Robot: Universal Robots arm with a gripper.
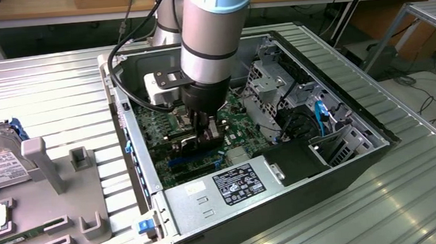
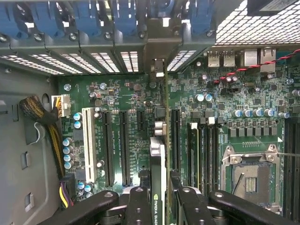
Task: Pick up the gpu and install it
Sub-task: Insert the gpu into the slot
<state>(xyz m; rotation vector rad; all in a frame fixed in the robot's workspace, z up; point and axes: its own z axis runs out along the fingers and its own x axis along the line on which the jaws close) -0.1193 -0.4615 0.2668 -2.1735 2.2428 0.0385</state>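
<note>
gpu (image 2: pixel 158 161) upright over motherboard (image 2: pixel 117 93)

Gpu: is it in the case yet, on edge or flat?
In the case, on edge: the gpu runs edge-on between the gripper fingers over the motherboard, bracket at the rear slots. Seated or not: cannot tell.

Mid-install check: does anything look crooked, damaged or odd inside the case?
Nothing stands out. The gpu sits upright, clamped in the gripper, running parallel to the expansion slots on the board.
</note>
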